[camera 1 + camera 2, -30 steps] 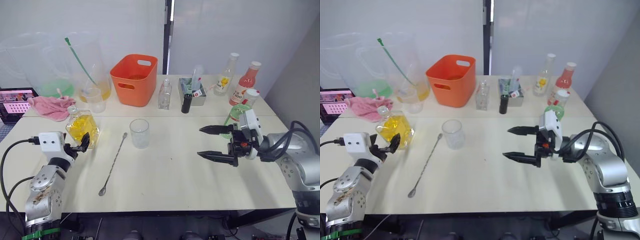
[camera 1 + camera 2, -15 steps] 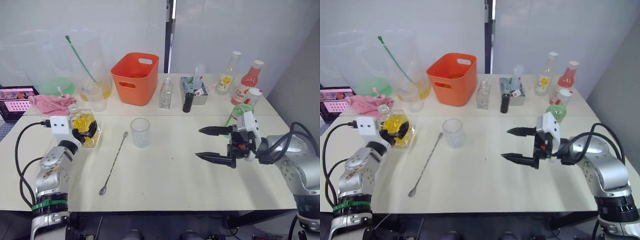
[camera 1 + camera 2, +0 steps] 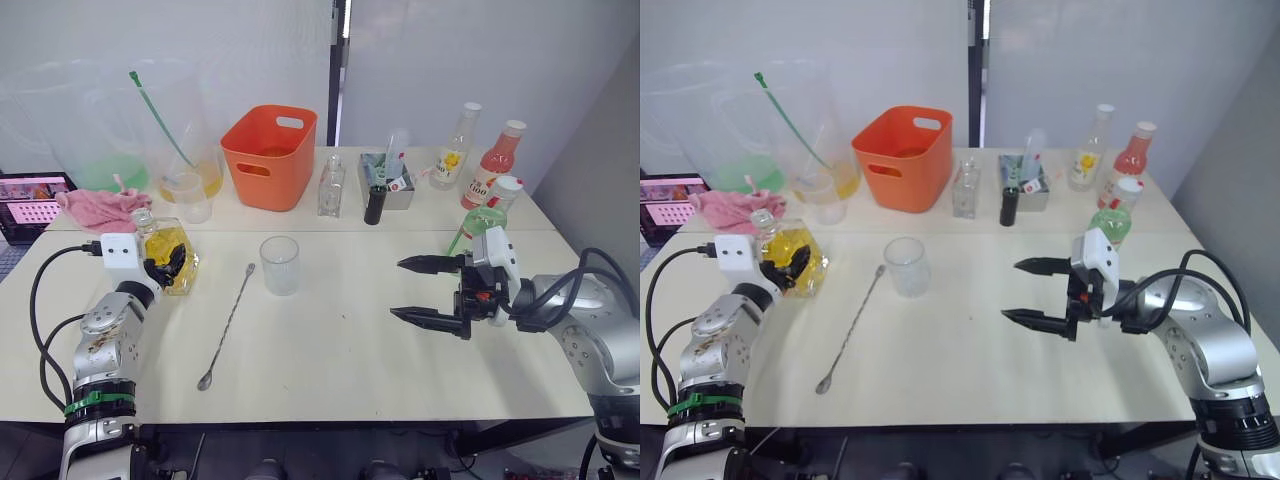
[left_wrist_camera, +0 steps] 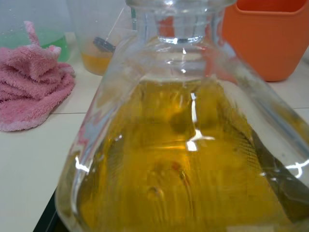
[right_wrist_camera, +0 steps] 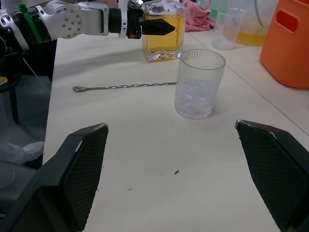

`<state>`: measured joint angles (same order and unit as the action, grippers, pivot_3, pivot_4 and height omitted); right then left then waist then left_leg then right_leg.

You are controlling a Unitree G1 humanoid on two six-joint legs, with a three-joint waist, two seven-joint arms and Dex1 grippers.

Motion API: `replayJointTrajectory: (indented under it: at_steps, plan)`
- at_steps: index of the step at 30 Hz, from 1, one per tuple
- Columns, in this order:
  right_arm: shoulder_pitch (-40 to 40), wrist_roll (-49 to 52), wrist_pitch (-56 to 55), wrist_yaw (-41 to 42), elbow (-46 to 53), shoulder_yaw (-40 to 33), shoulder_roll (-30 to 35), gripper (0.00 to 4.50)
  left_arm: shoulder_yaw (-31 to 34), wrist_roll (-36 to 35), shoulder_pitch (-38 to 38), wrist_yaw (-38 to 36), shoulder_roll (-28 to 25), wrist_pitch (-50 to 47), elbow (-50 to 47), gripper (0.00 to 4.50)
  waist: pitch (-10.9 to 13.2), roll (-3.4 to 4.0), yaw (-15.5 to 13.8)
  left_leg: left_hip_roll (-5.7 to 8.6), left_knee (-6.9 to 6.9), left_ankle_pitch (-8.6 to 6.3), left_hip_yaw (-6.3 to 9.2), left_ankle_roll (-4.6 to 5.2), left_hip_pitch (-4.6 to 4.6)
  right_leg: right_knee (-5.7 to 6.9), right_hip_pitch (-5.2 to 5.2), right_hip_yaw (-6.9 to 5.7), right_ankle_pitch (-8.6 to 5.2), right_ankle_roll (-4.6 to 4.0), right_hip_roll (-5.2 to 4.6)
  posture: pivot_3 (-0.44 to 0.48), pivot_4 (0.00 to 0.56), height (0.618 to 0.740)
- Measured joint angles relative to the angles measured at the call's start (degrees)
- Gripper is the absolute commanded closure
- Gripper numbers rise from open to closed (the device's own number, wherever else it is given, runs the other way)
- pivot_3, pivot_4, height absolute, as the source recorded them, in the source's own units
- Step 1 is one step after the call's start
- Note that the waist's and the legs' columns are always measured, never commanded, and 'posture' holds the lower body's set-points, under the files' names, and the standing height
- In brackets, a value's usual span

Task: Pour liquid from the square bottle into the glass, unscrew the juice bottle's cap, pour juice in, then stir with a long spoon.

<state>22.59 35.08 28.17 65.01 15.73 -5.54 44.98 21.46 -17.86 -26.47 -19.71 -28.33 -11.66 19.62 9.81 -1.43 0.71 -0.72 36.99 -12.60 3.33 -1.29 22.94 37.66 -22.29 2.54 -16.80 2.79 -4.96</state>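
**A:** Left eye view first: where is the left gripper (image 3: 166, 266)?
**B:** Its black fingers sit against the square bottle (image 3: 170, 255), one across the front face. The bottle stands upright on the bench (image 3: 330, 340), the glass (image 3: 279, 265) off to its right, the long spoon (image 3: 227, 325) lying between them. I judge the grasp is closing, though I cannot tell whether it has clamped.

**A:** Left wrist view?
**B:** The yellow bottle (image 4: 183, 140) is right up against the camera, neck upward. To do this well, I'd squeeze flat on opposite faces, low on the body, before lifting, and tilt slowly over the glass.

**A:** Right wrist view?
**B:** The right gripper (image 5: 183, 179) is spread wide, holding nothing, and faces the glass (image 5: 199, 83) from a little way off. Beyond it a black finger lies on the bottle's (image 5: 164, 38) face.
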Motion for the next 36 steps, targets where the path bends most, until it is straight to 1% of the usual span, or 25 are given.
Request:
replayJointTrajectory:
  at_steps: [2,6,8,10,12,14,16,17,20,23,26,29,32,34,36]
  plan:
    - [0.39,-0.01,0.00,0.14,-0.14,0.17,0.00,0.00,0.11,-0.24,0.72,-0.12,-0.24,0.01,-1.01,1.69,0.04,-0.07,0.13,-0.01,0.00,0.00,0.00,0.00,0.02,0.01,-0.04,0.00,0.00,0.00,0.01,0.000,0.150,0.740]
    - [1.71,-0.03,-0.01,0.74,-0.73,0.68,-0.12,0.00,0.81,-2.60,3.38,-2.37,-1.34,-1.65,-6.29,1.69,0.25,-0.54,0.26,-0.04,0.03,0.00,0.03,0.00,0.38,0.11,-0.46,-0.01,0.05,-0.07,0.02,0.000,0.150,0.740]
    - [2.20,-0.03,-0.02,1.18,-1.20,0.97,-0.20,0.00,0.83,-4.39,5.97,-5.92,-4.73,-3.81,-11.40,1.69,0.33,-0.93,0.42,-0.09,0.04,0.02,0.03,-0.04,0.76,0.40,-0.95,-0.01,0.10,-0.16,0.05,0.000,0.150,0.740]
    - [2.43,-0.05,-0.02,1.41,-2.03,1.21,-0.23,0.00,1.02,-6.53,7.96,-9.33,-7.43,-6.03,-16.13,1.69,0.33,-0.94,0.30,-0.09,0.03,0.02,0.05,-0.04,0.82,0.40,-0.98,-0.03,0.12,-0.18,0.04,0.000,0.150,0.740]
    - [3.36,-0.07,-0.04,2.16,-2.98,2.02,-0.32,0.00,1.76,-10.43,10.19,-13.45,-10.06,-8.64,-21.71,1.69,0.35,-0.96,0.21,-0.09,0.02,0.02,0.03,-0.04,0.83,0.35,-0.99,-0.04,0.12,-0.17,0.02,0.000,0.150,0.740]
    - [4.08,-0.16,-0.32,3.08,-4.04,2.57,-0.38,0.00,2.35,-17.20,13.21,-19.07,-13.82,-14.77,-28.54,1.69,0.35,-0.95,0.10,-0.08,0.02,0.02,0.03,-0.03,0.83,0.30,-0.97,-0.05,0.12,-0.17,0.00,0.000,0.150,0.740]
    - [4.43,-0.29,-0.51,3.47,-4.69,2.73,-0.51,0.00,2.14,-21.11,14.31,-21.84,-15.38,-18.77,-31.91,1.69,0.38,-0.92,-0.06,-0.04,0.03,0.02,0.03,-0.04,0.82,0.29,-0.96,-0.05,0.11,-0.16,-0.03,0.000,0.150,0.740]
    - [4.63,-0.47,-0.74,3.58,-5.19,2.79,-0.63,0.00,1.54,-24.27,14.71,-23.64,-16.76,-22.14,-33.99,1.69,0.40,-0.93,-0.11,-0.07,0.05,0.03,0.04,-0.04,0.82,0.29,-0.95,-0.08,0.11,-0.16,0.00,0.000,0.150,0.740]
    - [4.59,-0.67,-1.23,3.57,-5.42,2.79,-0.86,0.00,-2.18,-30.31,14.26,-28.07,-18.67,-28.45,-39.28,1.69,0.41,-0.91,-0.05,-0.09,0.18,0.04,0.04,-0.06,0.80,0.34,-0.93,-0.06,0.11,-0.16,0.04,0.000,0.150,0.740]
    - [4.03,-0.68,-1.40,3.43,-5.12,2.57,-0.88,0.00,-7.12,-33.32,11.17,-30.56,-18.47,-31.31,-42.16,1.69,0.41,-0.91,0.09,-0.15,0.29,0.05,0.04,-0.06,0.78,0.40,-0.90,-0.04,0.11,-0.17,0.15,0.000,0.150,0.740]
    - [1.84,-0.58,-1.35,2.53,-3.86,2.07,-0.71,0.00,-12.60,-32.51,5.95,-31.72,-16.09,-31.59,-42.03,1.69,0.42,-0.90,0.06,-0.20,0.38,0.06,0.04,-0.06,0.77,0.43,-0.88,-0.01,0.12,-0.18,0.23,0.000,0.150,0.740]
    - [-1.17,0.05,-0.68,0.76,-0.43,0.46,-0.40,0.00,-20.41,-27.36,1.63,-35.76,-13.54,-27.83,-40.36,1.69,0.41,-0.89,0.02,-0.17,0.44,0.06,0.03,-0.05,0.79,0.43,-0.84,0.02,0.12,-0.18,0.23,0.000,0.150,0.740]
    - [-3.53,0.74,0.28,-1.09,2.82,-1.66,0.45,0.00,-26.60,-21.43,-0.03,-39.72,-11.85,-23.27,-36.58,1.69,0.41,-0.89,0.28,-0.21,0.46,0.06,0.01,-0.05,0.79,0.42,-0.86,0.06,0.12,-0.19,0.28,0.000,0.150,0.740]
    - [-5.41,1.37,0.88,-2.21,4.40,-3.23,0.72,0.00,-28.74,-18.53,-0.31,-42.15,-10.86,-20.50,-33.20,1.69,0.42,-0.86,0.40,-0.25,0.46,0.06,0.02,-0.04,0.78,0.44,-0.87,0.08,0.12,-0.20,0.35,0.000,0.150,0.740]
    - [-7.55,1.97,1.72,-3.45,6.16,-4.37,0.83,0.00,-31.19,-14.66,-0.48,-45.91,-10.00,-15.44,-29.00,1.69,0.42,-0.85,0.35,-0.30,0.48,0.06,0.02,-0.04,0.79,0.43,-0.86,0.09,0.13,-0.22,0.41,0.000,0.150,0.740]
